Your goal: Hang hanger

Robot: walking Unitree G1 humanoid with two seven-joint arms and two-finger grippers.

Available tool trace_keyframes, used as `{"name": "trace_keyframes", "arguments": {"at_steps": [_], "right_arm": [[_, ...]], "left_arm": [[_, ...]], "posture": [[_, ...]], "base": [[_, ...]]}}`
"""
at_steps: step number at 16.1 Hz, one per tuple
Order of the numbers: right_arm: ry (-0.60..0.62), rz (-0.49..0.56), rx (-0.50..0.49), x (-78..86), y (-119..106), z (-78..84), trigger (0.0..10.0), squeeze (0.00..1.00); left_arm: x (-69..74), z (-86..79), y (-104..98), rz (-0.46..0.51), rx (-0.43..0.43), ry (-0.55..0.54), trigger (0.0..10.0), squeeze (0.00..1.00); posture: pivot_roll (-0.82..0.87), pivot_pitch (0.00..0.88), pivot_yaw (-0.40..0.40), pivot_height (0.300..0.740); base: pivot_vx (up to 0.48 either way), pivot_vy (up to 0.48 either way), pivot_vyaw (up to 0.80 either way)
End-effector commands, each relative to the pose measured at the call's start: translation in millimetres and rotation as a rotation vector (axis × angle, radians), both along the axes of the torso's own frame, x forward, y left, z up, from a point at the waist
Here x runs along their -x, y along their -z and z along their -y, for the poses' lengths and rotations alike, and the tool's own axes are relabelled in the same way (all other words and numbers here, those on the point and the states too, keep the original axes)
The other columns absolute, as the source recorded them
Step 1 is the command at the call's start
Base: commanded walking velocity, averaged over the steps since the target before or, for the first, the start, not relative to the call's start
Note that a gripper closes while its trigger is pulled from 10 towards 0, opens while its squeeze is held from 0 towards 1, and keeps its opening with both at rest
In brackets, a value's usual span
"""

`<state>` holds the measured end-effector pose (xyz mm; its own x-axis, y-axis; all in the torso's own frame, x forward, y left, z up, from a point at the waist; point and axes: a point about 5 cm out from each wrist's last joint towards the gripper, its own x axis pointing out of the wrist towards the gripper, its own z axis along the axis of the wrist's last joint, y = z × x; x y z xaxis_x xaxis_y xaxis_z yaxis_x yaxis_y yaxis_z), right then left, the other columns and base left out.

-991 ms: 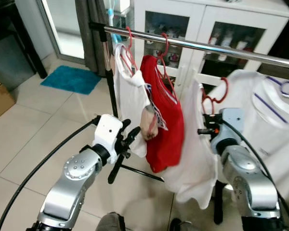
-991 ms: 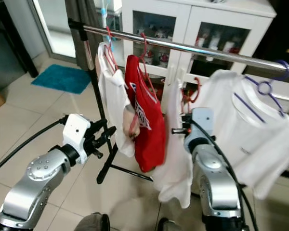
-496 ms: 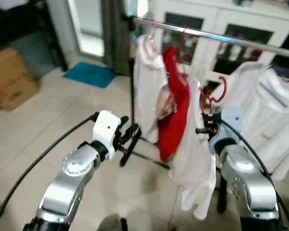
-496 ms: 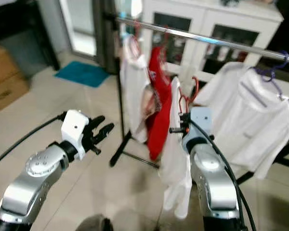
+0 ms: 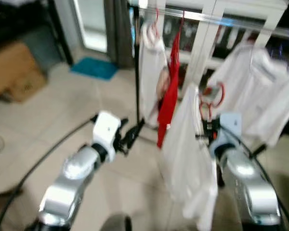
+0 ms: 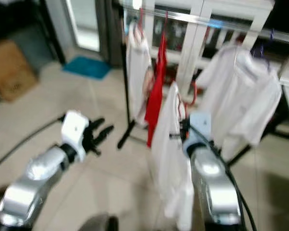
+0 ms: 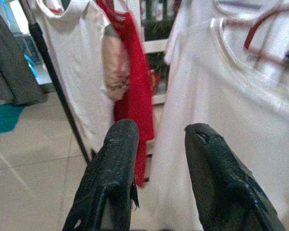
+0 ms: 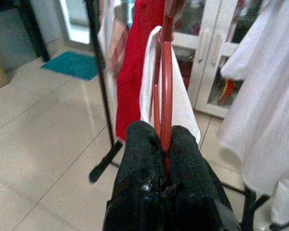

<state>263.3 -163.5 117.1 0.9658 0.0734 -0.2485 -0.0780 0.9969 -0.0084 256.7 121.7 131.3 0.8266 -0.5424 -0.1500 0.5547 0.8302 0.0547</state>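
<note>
Blurred tiled room: right gripper (image 8: 160, 144) pinches a red hanger (image 8: 166, 82) whose white shirt (image 5: 185, 149) hides its shoulders; left gripper (image 7: 156, 144) spread, holding nothing.

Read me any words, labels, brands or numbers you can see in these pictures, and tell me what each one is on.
None can be read.
Red shirt on the rail: a pale patch beside it in the left wrist view, too blurred to tell print from cloth.
Cardboard box: no legible marking.
White shirt on the red hanger in the right hand: plain.
</note>
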Motion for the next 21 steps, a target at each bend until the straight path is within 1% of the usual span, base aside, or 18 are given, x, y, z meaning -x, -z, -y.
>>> {"name": "trace_keyframes", "arguments": {"at_steps": [1,2,4,5,7,9,10,11,12,13,14,16,17,18,19,21], "right_arm": [[-0.055,0.071,-0.012,0.4,-15.4,-6.4,0.0,0.00],[-0.082,0.080,-0.008,1.5,-17.4,-8.3,0.0,0.00],[-0.176,0.101,0.031,4.7,-23.3,-16.0,0.0,0.00],[-0.183,0.103,0.033,4.8,-23.8,-16.8,0.0,0.00],[-0.247,0.120,0.072,6.5,-28.1,-23.3,0.0,0.00],[-0.344,0.153,0.118,10.1,-34.3,-35.0,0.0,0.00],[-0.388,0.171,0.137,11.7,-37.3,-40.7,0.0,0.00],[-0.412,0.190,0.142,12.6,-39.9,-44.2,0.0,0.00],[-0.425,0.199,0.141,13.1,-41.1,-46.1,0.0,0.00],[-0.454,0.222,0.137,14.6,-43.9,-50.2,0.0,0.00],[-0.463,0.230,0.135,15.3,-44.7,-51.3,0.0,0.00],[-0.469,0.242,0.128,16.8,-45.9,-52.4,0.0,0.00],[-0.468,0.246,0.122,17.3,-46.1,-52.4,0.0,0.00],[-0.465,0.247,0.116,17.4,-46.1,-52.4,0.0,0.00],[-0.461,0.250,0.102,17.5,-46.5,-52.3,0.0,0.00],[-0.466,0.261,0.074,17.6,-48.5,-52.7,0.0,0.00]], "left_arm": [[-2.1,2.3,-7.9,0.014,0.053,0.031,10.0,0.41],[-2.7,5.0,-11.0,0.021,0.079,0.057,10.0,1.00],[-9.9,11.3,-12.2,0.013,0.085,0.086,10.0,1.00],[-10.3,11.6,-12.1,0.011,0.090,0.088,10.0,1.00],[-14.0,16.4,-12.3,-0.007,0.117,0.109,10.0,1.00],[-22.2,23.7,-8.8,-0.061,0.128,0.125,10.0,1.00],[-26.2,27.6,-8.1,-0.073,0.144,0.137,10.0,0.86],[-31.9,31.7,-7.8,-0.097,0.184,0.133,10.0,0.05],[-37.1,33.1,-7.4,-0.112,0.195,0.119,10.0,0.00],[-50.7,35.1,-7.7,-0.135,0.206,0.072,10.0,0.00],[-55.4,35.6,-8.9,-0.137,0.207,0.059,10.0,0.00],[-59.9,37.3,-11.7,-0.126,0.195,0.065,10.0,0.00],[-62.2,37.8,-13.2,-0.116,0.193,0.056,6.1,0.00],[-63.7,37.5,-13.3,-0.108,0.182,0.043,2.6,0.00],[-65.3,36.9,-12.5,-0.102,0.172,0.030,0.0,0.00],[-67.8,35.9,-11.0,-0.092,0.165,0.022,0.0,0.00]], "posture": [[0.10,0.040,-0.002,0.740],[0.10,0.040,-0.002,0.740],[0.09,0.035,-0.001,0.740],[0.09,0.033,0.000,0.740],[0.09,0.026,0.007,0.740],[0.09,0.015,0.009,0.740],[0.08,0.013,0.010,0.740],[0.08,0.009,0.011,0.740],[0.08,0.006,0.015,0.740],[0.08,0.000,0.024,0.740],[0.07,0.000,0.030,0.740],[0.07,0.000,0.037,0.740],[0.07,0.000,0.038,0.740],[0.07,0.000,0.038,0.740],[0.08,0.000,0.038,0.740],[0.08,0.000,0.035,0.740]], "base": [[0.000,0.000,0.00],[0.000,0.000,0.00],[0.000,0.000,0.00],[0.000,0.000,0.00],[0.000,0.000,0.00],[0.000,0.000,0.00],[0.000,0.000,0.00],[0.000,0.000,0.00],[0.000,0.000,0.00],[0.000,0.000,0.00],[0.000,0.000,0.00],[0.000,0.000,0.00],[0.000,0.000,0.00],[0.000,0.000,0.00],[0.000,0.000,0.00],[0.000,0.000,0.00]]}}
